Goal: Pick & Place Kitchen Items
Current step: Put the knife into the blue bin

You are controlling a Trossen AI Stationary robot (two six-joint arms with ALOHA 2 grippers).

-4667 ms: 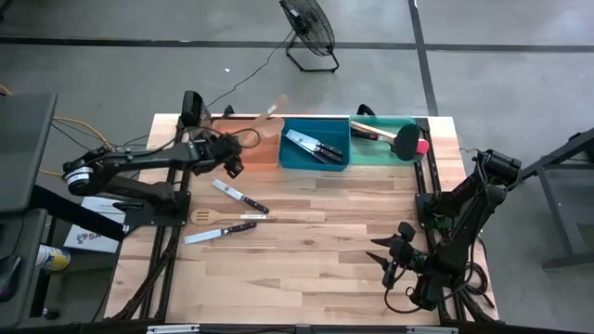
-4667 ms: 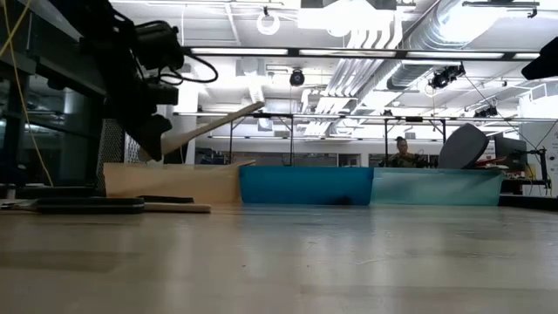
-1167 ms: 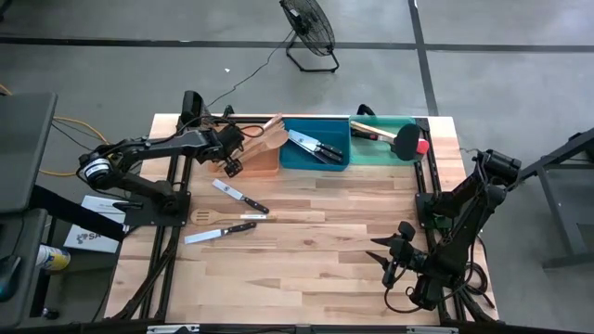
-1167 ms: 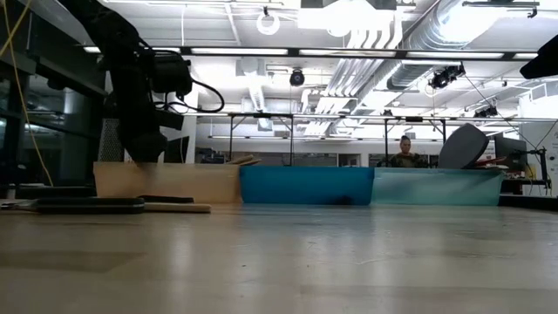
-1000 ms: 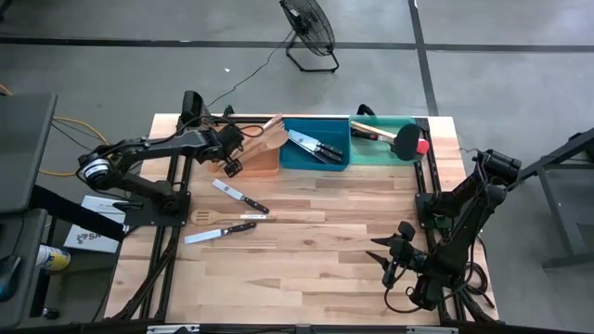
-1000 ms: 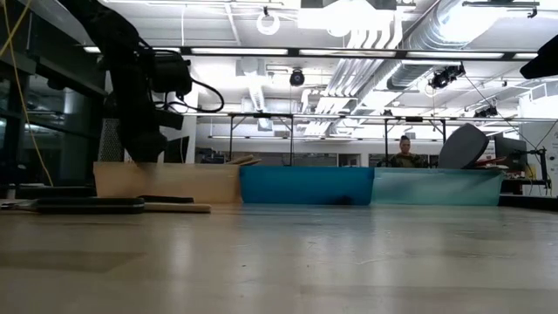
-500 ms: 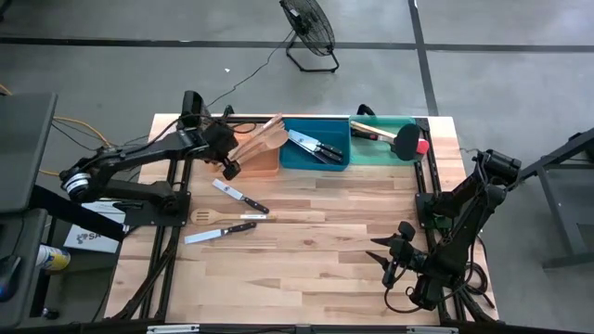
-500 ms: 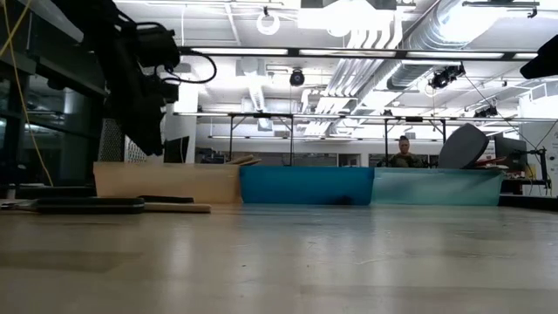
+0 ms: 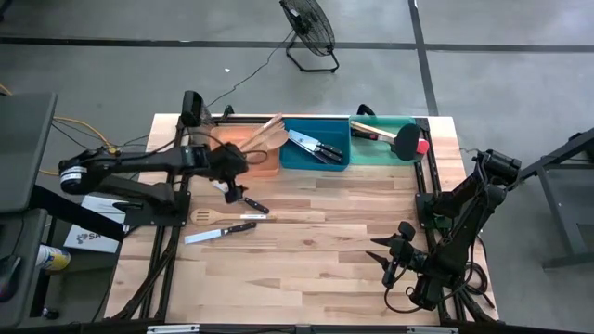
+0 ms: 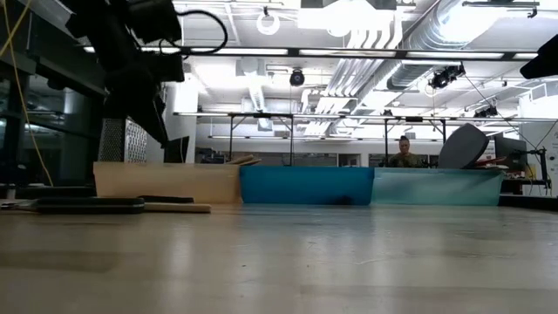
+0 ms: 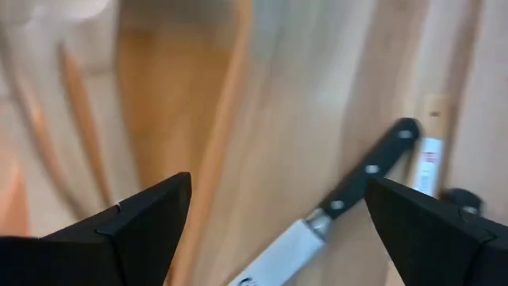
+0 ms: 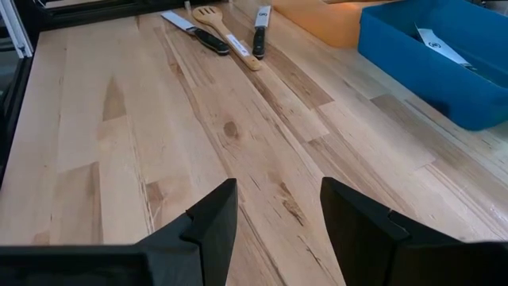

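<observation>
The left pincer (image 9: 234, 190) was seen left of centre in the high view, above the table (image 9: 316, 250), just below the orange bin (image 9: 257, 153). Its fingers (image 11: 127, 226) were spread wide in the left wrist view, and nothing was held between them. Directly under it a black-handled knife (image 9: 243, 199) was lying on the table (shown between the fingers in the left wrist view (image 11: 333, 222)). Just below that, a slotted wooden spatula (image 9: 218, 217) and a second knife (image 9: 220, 232) were lying, close together, left of centre in the high view. Wooden utensils (image 9: 264, 134) were resting in the orange bin, leaning over its upper edge. Knives (image 9: 311, 147) were lying in the blue bin (image 9: 316, 144) at upper centre. A black-headed turner (image 9: 406, 140) and a red-headed one (image 9: 422, 147) were placed at the green bin (image 9: 380, 139), at upper right.

The right pincer (image 9: 388, 269) was parked at lower right of the high view, above the table; its fingers (image 12: 210, 218) were seen parted in the right wrist view, with nothing held.
</observation>
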